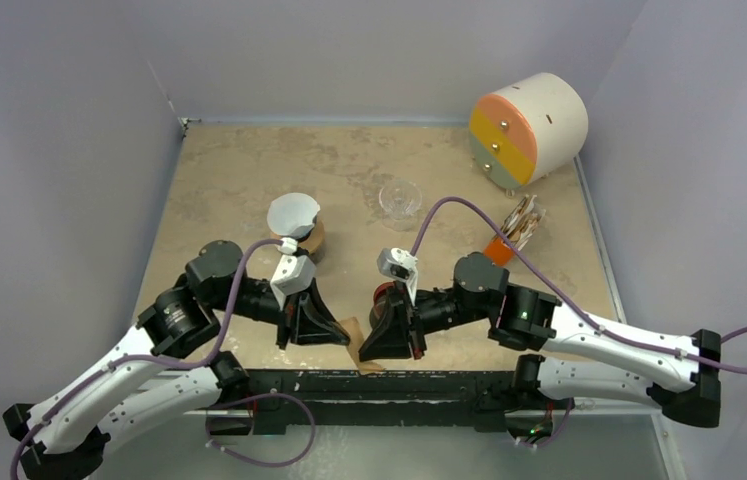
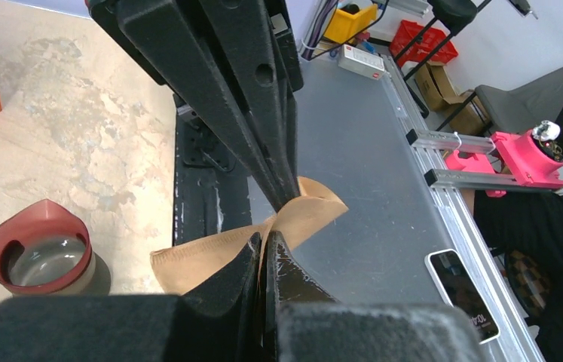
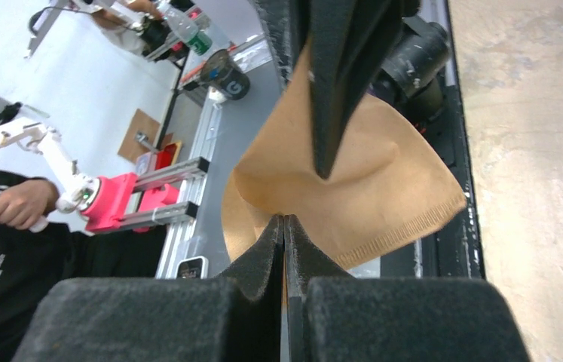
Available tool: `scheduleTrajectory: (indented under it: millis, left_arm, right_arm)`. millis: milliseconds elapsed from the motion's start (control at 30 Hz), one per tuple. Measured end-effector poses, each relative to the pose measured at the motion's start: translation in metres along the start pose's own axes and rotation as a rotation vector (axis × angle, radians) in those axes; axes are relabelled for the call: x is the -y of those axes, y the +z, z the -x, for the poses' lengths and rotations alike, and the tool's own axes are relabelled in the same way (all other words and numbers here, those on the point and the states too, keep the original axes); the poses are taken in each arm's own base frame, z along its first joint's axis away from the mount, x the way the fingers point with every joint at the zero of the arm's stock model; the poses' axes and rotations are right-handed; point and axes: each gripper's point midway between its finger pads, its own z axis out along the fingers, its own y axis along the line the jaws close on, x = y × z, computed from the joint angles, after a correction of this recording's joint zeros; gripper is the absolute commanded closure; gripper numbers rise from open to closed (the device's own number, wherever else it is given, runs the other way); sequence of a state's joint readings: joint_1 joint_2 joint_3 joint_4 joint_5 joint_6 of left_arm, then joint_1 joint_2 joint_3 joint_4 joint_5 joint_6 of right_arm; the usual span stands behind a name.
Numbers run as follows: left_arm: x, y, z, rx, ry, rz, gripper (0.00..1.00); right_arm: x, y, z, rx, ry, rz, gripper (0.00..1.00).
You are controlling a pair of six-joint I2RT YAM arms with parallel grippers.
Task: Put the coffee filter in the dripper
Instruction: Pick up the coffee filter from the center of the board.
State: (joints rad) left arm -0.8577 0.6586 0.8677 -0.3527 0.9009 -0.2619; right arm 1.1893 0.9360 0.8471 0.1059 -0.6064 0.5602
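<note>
The brown paper coffee filter (image 1: 353, 332) hangs between my two grippers at the table's near edge. My left gripper (image 1: 339, 338) is shut on one edge of it, and my right gripper (image 1: 367, 350) is shut on the opposite edge. In the left wrist view my gripper (image 2: 267, 241) pinches the filter (image 2: 203, 260), with the right gripper's fingers clamped above. In the right wrist view my gripper (image 3: 284, 222) pinches the filter (image 3: 391, 188), which is spread partly open. The dripper (image 1: 292, 213), a bluish cone that looks pale here, sits on a tan wooden ring (image 1: 316, 240) behind the left gripper.
A clear glass cup (image 1: 399, 197) stands mid-table. A dark red cup (image 2: 37, 245) sits just behind the right gripper. An orange holder (image 1: 501, 247) with brown filters stands to the right. A round drawer unit (image 1: 527, 127) fills the far right corner. Walls enclose the table.
</note>
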Motion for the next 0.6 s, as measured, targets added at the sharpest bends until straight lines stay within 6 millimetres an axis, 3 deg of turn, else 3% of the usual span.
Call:
scheduleTrajectory:
  millis: [300,600]
  left_arm:
    - [0.008,-0.004,0.003,0.015,0.01,-0.015,1.0]
    - [0.002,0.0,-0.002,-0.01,-0.022,-0.009,1.0]
  right_arm:
    - [0.021,-0.013,-0.001,0.026,-0.024,-0.153,1.0]
    - [0.023,-0.016,0.002,0.039,-0.035,-0.173,1.0]
